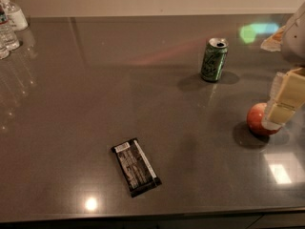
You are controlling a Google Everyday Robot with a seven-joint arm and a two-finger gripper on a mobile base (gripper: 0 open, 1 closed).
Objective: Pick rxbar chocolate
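Though the rxbar chocolate [136, 167] lies flat on the table [119, 70], likely suiting a top grasp, the gripper [281, 111] hangs well apart by a red apple [257, 120]; it is fully open

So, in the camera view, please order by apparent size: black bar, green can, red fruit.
Black glossy flat rxbar chocolate
green metal can
round red fruit, unsure, as the gripper at the right edge partly covers it.

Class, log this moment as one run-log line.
target: flat black glossy wrapper bar, lying on grey countertop, untouched | gripper: right edge, beside round red object, far from bar | also: upright green can
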